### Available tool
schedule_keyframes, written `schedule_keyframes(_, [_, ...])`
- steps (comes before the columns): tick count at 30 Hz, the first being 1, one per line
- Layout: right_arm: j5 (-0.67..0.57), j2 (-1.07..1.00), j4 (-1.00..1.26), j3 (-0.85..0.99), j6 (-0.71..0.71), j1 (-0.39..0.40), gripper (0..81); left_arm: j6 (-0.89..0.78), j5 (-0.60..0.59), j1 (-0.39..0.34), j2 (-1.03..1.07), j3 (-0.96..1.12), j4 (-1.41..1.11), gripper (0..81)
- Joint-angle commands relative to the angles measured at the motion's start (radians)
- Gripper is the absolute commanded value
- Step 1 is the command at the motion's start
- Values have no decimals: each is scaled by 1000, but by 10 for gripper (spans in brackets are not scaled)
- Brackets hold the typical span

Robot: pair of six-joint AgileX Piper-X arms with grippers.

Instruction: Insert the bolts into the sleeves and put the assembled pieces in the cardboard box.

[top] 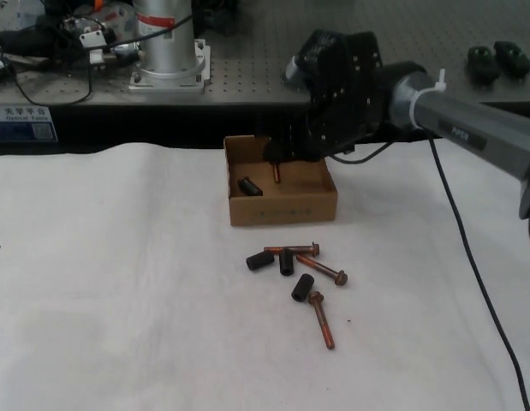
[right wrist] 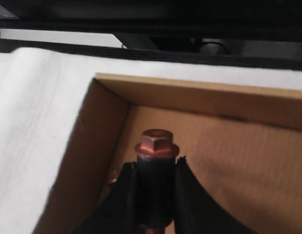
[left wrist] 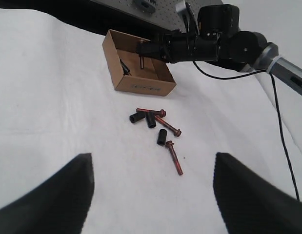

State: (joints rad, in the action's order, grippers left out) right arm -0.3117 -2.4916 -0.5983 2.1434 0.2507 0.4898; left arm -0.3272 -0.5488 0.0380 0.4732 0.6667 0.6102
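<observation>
My right gripper (right wrist: pixel 155 165) is shut on an assembled piece, a black sleeve (right wrist: pixel 155 183) with a copper bolt head (right wrist: pixel 157 144) sticking out. It hangs over the cardboard box (top: pixel 282 210), where the gripper (top: pixel 277 161) holds the bolt (top: pixel 276 174) shank down. A dark assembled piece (top: pixel 250 186) lies inside the box. In front of the box, three copper bolts (top: pixel 322 319) and three black sleeves (top: pixel 302 288) lie loose on the white cloth. My left gripper (left wrist: pixel 153 163) is open, well back from the pile (left wrist: pixel 160 126), with nothing between its fingers (left wrist: pixel 68 195).
A metal post on a base plate (top: pixel 166 51) and cables stand on the perforated bench behind the box. A black cable (top: pixel 470 257) trails over the cloth at the right. White cloth lies bare to the left and front.
</observation>
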Motion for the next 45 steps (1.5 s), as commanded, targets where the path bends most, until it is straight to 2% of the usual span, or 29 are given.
schedule_keyframes(1, [-4,13,8,18,-6,-4,9,21,7,3,-6,6,-4,503])
schedule_keyframes(2, [-4,13,2,25,-22,-4,20,22,7,3,-6,6,-4,503])
schedule_keyframes(6, [33,18,-13,28,-68,1,219,21,8,3,-6,6,-4,503])
schedule_keyframes(9, [34,18,-47,28,-72,0,307,21,23,3,-6,6,-4,503])
schedule_keyframes(20, [32,98,-212,28,-72,0,307,82,23,3,-6,6,-4,503])
schedule_keyframes(27, [39,273,-501,22,-94,0,307,101,26,3,-6,6,-4,503])
schedule_keyframes(32, [255,376,-799,22,-242,25,307,105,51,3,-6,6,-4,503])
schedule_keyframes(34, [298,402,-882,15,-251,36,307,105,51,3,-6,6,-4,503])
schedule_keyframes(39, [300,546,-891,-139,-202,77,307,105,51,3,-6,6,-4,503])
schedule_keyframes(45, [302,805,-801,-516,-190,184,307,105,51,3,-6,6,-4,503])
